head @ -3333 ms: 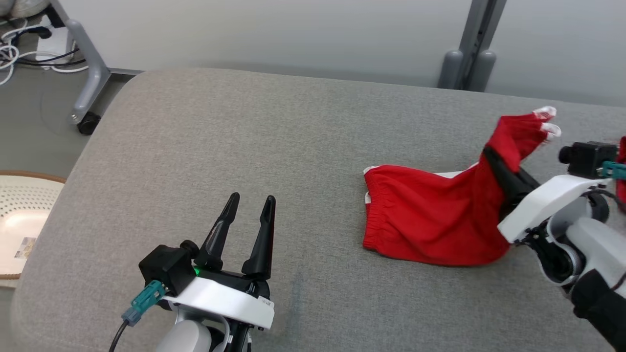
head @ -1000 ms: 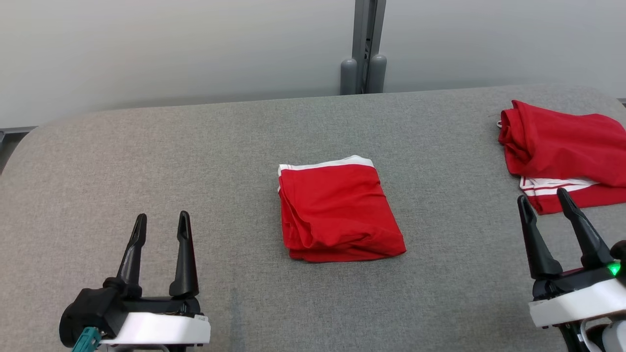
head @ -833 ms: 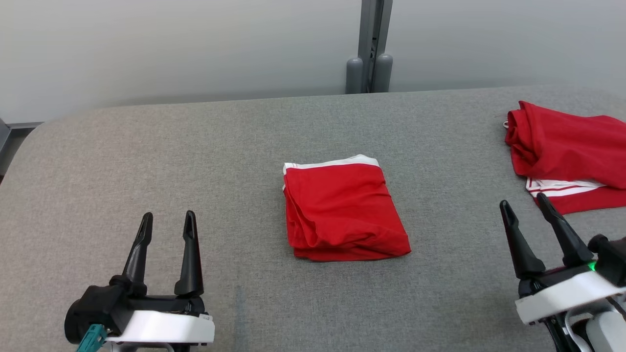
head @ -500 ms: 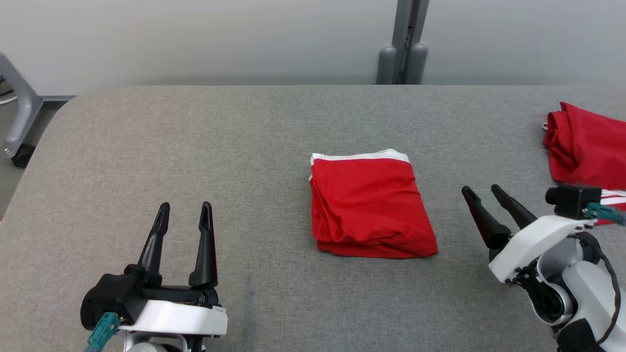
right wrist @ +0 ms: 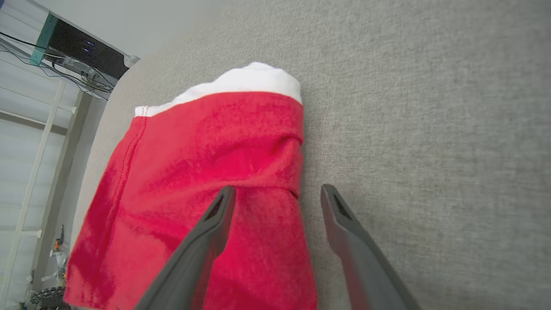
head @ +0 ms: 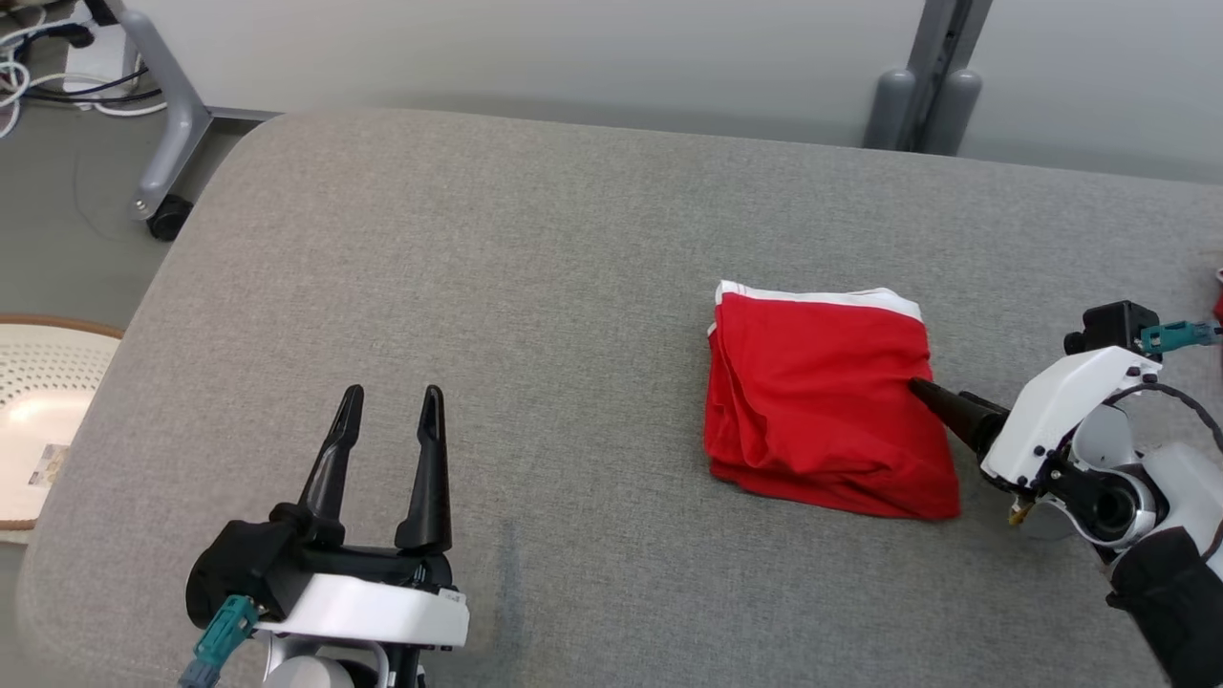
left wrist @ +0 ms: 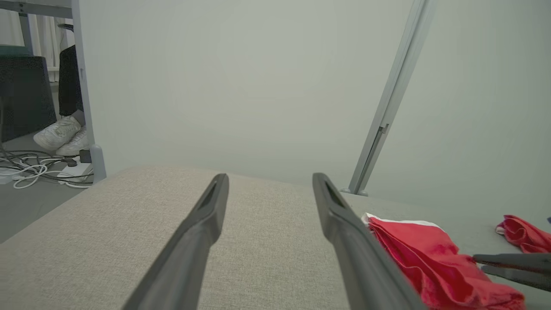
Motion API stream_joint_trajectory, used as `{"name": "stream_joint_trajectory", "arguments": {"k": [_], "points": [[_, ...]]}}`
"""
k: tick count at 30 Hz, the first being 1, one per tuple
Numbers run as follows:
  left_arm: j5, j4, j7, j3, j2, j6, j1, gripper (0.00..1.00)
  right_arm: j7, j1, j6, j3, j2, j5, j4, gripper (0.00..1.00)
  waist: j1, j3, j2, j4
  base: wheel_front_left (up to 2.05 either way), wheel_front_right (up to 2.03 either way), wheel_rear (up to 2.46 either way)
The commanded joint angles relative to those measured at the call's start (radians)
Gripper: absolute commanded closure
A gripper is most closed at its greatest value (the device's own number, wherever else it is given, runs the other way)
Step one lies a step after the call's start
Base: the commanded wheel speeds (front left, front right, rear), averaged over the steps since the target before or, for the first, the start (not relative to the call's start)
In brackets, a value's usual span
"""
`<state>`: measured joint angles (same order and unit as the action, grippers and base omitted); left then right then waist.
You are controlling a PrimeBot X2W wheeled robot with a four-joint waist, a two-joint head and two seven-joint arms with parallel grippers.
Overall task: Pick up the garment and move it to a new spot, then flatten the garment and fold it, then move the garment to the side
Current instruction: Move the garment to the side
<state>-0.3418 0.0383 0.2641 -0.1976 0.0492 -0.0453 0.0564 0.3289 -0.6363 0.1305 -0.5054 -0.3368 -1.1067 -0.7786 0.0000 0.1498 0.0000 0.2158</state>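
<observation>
The garment [head: 822, 401] is red with a white band, folded into a rough square on the grey table [head: 478, 287]. My right gripper [head: 922, 390] lies on its side at the garment's right edge, fingers pointing left, open. In the right wrist view the garment [right wrist: 206, 172] is under one finger [right wrist: 215, 219], while the other finger [right wrist: 344, 224] is over bare table. My left gripper [head: 392, 397] stands open and empty near the table's front left, well away from the garment. The left wrist view shows my left gripper [left wrist: 270, 177] and the garment [left wrist: 413, 249] to its right.
A second red cloth [left wrist: 523, 232] lies further right on the table. On the floor to the left are a pale perforated basket [head: 38, 420], a wheeled grey frame [head: 172, 124] and cables. A grey post [head: 922, 86] stands behind the table. A person's white shoes [left wrist: 60, 133] are on the floor.
The head view has swung to the left. My right gripper has rolled onto its side and reached in to the garment's right edge. The garment and left gripper have stayed put.
</observation>
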Motion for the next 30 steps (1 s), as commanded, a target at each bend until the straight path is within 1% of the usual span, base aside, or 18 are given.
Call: {"name": "stream_joint_trajectory", "arguments": {"k": [1, 4, 6, 7, 8, 9, 10, 12, 15, 20, 23, 27, 28, 30], "points": [[-0.002, -0.003, -0.001, 0.004, 0.003, -0.004, 0.017, 0.00, 0.038, -0.017, 0.001, 0.004, -0.008, -0.037, -0.024, 0.00, 0.0000, 0.012, 0.0000, 0.022, 0.00, 0.00, 0.00], [-0.007, -0.004, 0.000, 0.004, 0.003, -0.007, 0.014, 0.00, 0.119, -0.024, 0.001, -0.012, -0.003, -0.071, -0.066, 0.00, 0.0000, 0.015, 0.0000, 0.036, 0.00, 0.00, 0.00], [-0.009, -0.004, -0.001, 0.002, 0.003, -0.008, 0.014, 0.00, 0.148, -0.026, 0.001, -0.012, 0.009, -0.100, -0.074, 0.00, 0.0000, 0.017, 0.0000, 0.041, 0.00, 0.00, 0.00], [-0.011, -0.004, 0.000, 0.001, 0.003, -0.007, 0.015, 0.00, 0.147, -0.028, 0.001, -0.009, 0.009, -0.108, -0.078, 0.24, 0.0000, 0.017, 0.0000, 0.043, 0.00, 0.00, 0.00], [-0.011, -0.003, 0.000, 0.000, 0.003, -0.008, 0.016, 0.00, 0.145, -0.028, 0.000, -0.013, 0.008, -0.108, -0.084, 0.53, 0.0000, 0.017, 0.0000, 0.045, 0.00, 0.00, 0.00], [-0.011, -0.003, 0.000, -0.001, 0.003, -0.009, 0.016, 0.00, 0.143, -0.027, 0.001, -0.018, 0.009, -0.110, -0.089, 0.72, 0.0000, 0.017, 0.0000, 0.046, 0.00, 0.00, 0.00], [-0.012, -0.002, 0.000, -0.001, 0.003, -0.010, 0.017, 0.00, 0.139, -0.029, 0.001, -0.020, 0.011, -0.115, -0.090, 1.00, 0.0000, 0.017, 0.0000, 0.046, 0.00, 0.00, 0.00], [-0.014, 0.000, 0.000, 0.000, 0.004, -0.012, 0.017, 0.00, 0.124, -0.032, 0.001, -0.025, 0.013, -0.119, -0.079, 1.00, 0.0000, 0.015, 0.0000, 0.044, 0.00, 0.00, 0.00], [-0.014, 0.000, 0.000, 0.003, 0.003, -0.011, 0.013, 0.00, 0.070, -0.041, 0.001, -0.038, 0.008, -0.109, -0.046, 1.00, 0.0000, 0.008, 0.0000, 0.032, 0.00, 0.00, 0.00], [-0.008, 0.006, -0.001, -0.005, 0.003, 0.003, 0.018, 0.00, -0.018, -0.060, 0.001, -0.090, -0.024, -0.073, 0.033, 1.00, 0.0000, -0.002, 0.0000, -0.010, 0.00, 0.00, 0.00], [-0.007, 0.009, 0.000, -0.015, 0.003, 0.009, 0.025, 0.00, -0.049, -0.068, 0.001, -0.143, -0.065, -0.052, 0.100, 1.00, 0.0000, -0.001, 0.0000, -0.050, 0.00, 0.00, 0.00], [-0.009, 0.013, 0.000, -0.031, 0.003, 0.008, 0.042, 0.00, -0.075, -0.094, 0.001, -0.227, -0.146, -0.019, 0.177, 1.00, 0.0000, 0.018, 0.0000, -0.114, 0.00, 0.00, 0.00], [-0.009, 0.013, 0.000, -0.031, 0.003, 0.008, 0.042, 0.00, -0.075, -0.094, 0.001, -0.227, -0.146, -0.019, 0.177, 1.00, 0.0000, 0.018, 0.0000, -0.114, 0.00, 0.00, 0.00], [-0.003, 0.014, -0.001, -0.040, 0.003, 0.007, 0.053, 0.00, -0.091, -0.125, 0.001, -0.262, -0.188, -0.008, 0.193, 1.00, 0.0000, 0.037, 0.0000, -0.145, 0.00, 0.00, 0.00]]}}
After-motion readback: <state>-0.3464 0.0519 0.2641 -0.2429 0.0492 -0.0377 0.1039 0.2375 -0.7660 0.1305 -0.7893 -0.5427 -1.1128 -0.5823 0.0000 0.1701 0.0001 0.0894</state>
